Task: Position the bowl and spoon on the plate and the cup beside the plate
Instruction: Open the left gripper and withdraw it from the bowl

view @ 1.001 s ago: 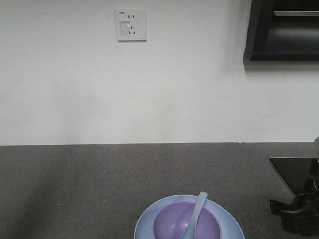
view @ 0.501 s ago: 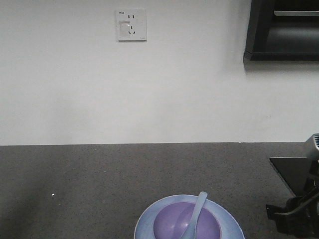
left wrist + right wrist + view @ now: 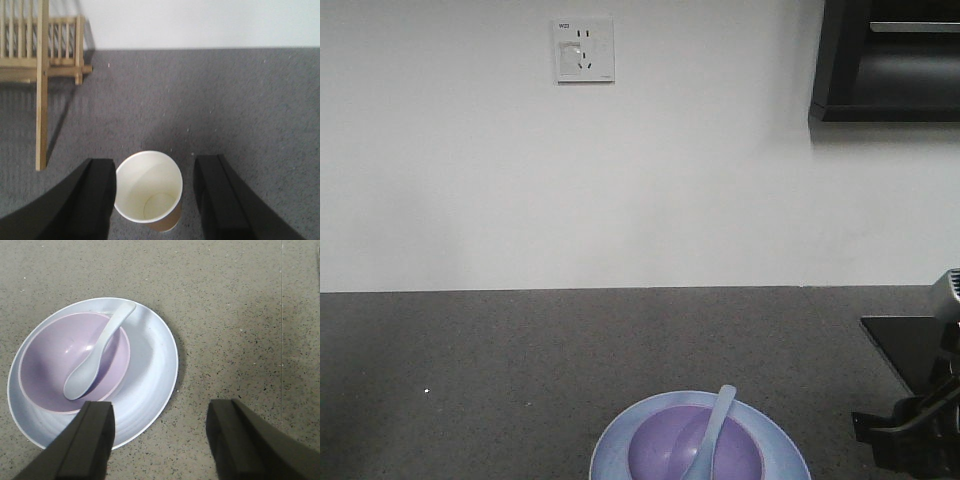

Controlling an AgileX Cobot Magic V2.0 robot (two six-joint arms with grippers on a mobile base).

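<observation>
While the left tool (image 3: 155, 167) hangs above and short of the cup (image 3: 148, 187), spread apart, the right tool (image 3: 160, 409) — also apart — overhangs the plate (image 3: 150, 365) rim.

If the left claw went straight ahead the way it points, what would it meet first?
Probably the cup, upright below and beyond its open fingers; beyond that, grey countertop, though depth is unclear.
</observation>
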